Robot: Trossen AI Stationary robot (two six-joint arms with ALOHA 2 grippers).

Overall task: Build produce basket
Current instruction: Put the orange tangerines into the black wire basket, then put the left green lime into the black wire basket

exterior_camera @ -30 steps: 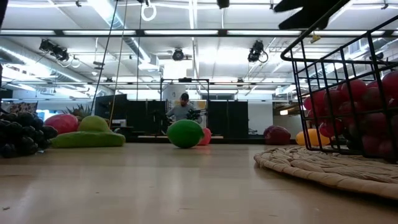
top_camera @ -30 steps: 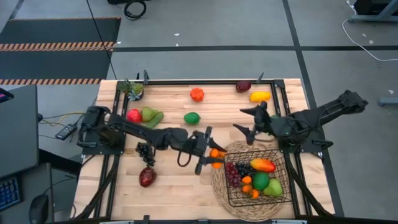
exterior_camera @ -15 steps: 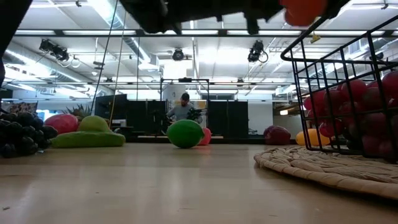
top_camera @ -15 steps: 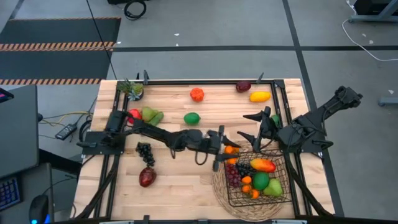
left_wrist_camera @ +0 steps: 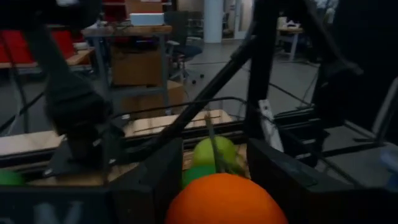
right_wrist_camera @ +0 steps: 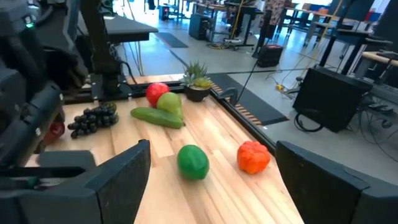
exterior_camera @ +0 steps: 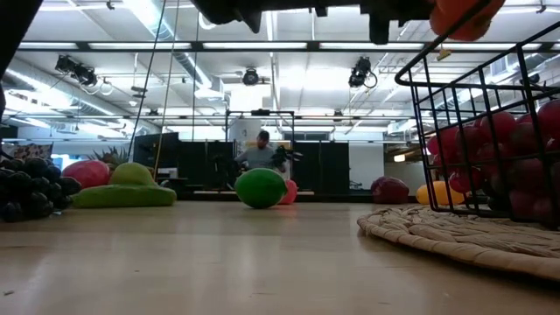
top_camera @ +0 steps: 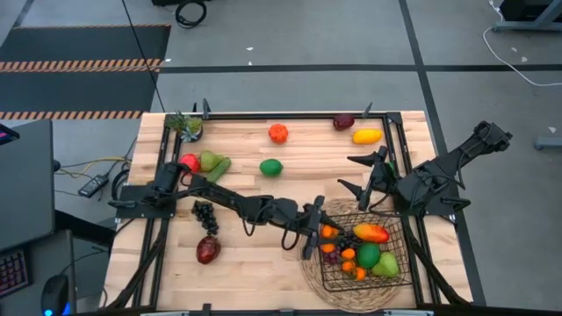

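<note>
Workshop floor, grey, with a pale wooden desk point(top_camera: 255, 254) in a black frame.

Item: basket point(top_camera: 397, 263), black wire, on a round woven mat point(top_camera: 309, 263) at the desk's near right corner. Holds a mango, a green fruit, a pear, small oranges and red grapes.

Item: left gripper point(top_camera: 321, 233), reached across to the basket's left rim, fingers closed on an orange fruit point(top_camera: 327, 232).

Item: right gripper point(top_camera: 358, 176), fingers spread and empty, waiting by the right edge just behind the basket.

Loose produce: dark grapes point(top_camera: 205, 212) and a dark red fruit point(top_camera: 207, 250) toward the left edge; red fruit, pear and cucumber point(top_camera: 219, 168) behind them; lime-green fruit point(top_camera: 271, 166) mid-desk; orange-red fruit point(top_camera: 278, 132), a dark purple piece and a yellow one point(top_camera: 367, 136) along the far edge.

Step in hand, as judged: delivery of the orange fruit. Next move calls for clearing the rim, then letting go over a free spot.

View notes: the left wrist view alone shows the orange fruit point(left_wrist_camera: 224, 199) seated between the fingers; the low view shows it level with the basket's top wire, well off the desk, and a person in the background.
</note>
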